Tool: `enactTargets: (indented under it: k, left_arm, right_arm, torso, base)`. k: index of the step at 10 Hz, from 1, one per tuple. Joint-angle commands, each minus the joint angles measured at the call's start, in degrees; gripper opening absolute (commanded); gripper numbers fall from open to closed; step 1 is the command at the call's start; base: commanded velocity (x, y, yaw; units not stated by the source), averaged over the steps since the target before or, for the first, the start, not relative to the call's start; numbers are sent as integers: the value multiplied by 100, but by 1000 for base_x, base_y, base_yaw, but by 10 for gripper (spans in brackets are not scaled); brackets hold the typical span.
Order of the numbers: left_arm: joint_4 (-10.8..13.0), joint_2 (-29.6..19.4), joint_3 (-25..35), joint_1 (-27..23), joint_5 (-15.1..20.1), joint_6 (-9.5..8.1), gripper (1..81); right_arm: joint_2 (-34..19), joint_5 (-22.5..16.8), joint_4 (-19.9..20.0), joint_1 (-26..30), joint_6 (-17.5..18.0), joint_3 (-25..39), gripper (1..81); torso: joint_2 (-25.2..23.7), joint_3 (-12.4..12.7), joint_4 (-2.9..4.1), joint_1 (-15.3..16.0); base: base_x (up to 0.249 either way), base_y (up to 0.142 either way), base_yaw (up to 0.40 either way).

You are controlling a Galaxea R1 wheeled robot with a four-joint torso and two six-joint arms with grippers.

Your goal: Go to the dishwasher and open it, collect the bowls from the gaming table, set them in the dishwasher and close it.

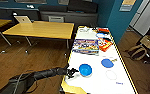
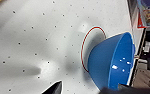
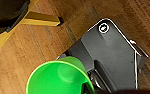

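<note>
On the white surface [image 1: 96, 72], a blue bowl [image 1: 85, 70] stands upright, mouth up, beside the open left gripper [image 1: 72, 72]; the green bowl [image 3: 58, 78] is pinched by the right gripper.

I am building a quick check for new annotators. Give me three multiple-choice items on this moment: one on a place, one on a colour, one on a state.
1. Where does the blue bowl by the left gripper sit?
A. on the wooden floor
B. on the white-topped gaming table
C. on the yellow-topped table

2. What colour is the bowl in the right wrist view?
A. green
B. red
C. white

3. How does the blue bowl stand in the left wrist view?
A. upside down
B. flat under a lid
C. upright, its opening facing up

Answers:
1 B, the head view shows it on the white top near the table's edge.
2 A, its inside is bright green above the wooden floor.
3 C, its rim is level over the white top.
</note>
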Motion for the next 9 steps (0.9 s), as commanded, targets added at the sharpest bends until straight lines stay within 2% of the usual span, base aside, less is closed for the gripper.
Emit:
enactTargets:
  k: [1,4,5,6,9]
  left_arm:
    - [63,102,59,-780,173,6,811]
    - [230,128,-10,-675,94,-3,811]
    - [212,146,-99,-684,94,-91,811]
    - [230,199,-221,-684,111,-257,811]
    - [230,295,-371,-718,138,-284,811]
  right_arm:
    - [-283,-267,-123,193,-7,84,10]
    - [-248,-267,-123,211,-7,57,10]
    - [-248,-267,-123,211,-7,49,10]
    - [-248,-267,-123,202,-7,40,10]
    - [-221,-267,-123,229,-7,48,10]
  torso:
    - [0,0,0,0]
    - [0,0,0,0]
    - [0,0,0,0]
    - [0,0,0,0]
    - [0,0,0,0]
  base:
    - [0,0,0]
    - [0,0,0]
    - [0,0,0]
    - [0,0,0]
    - [0,0,0]
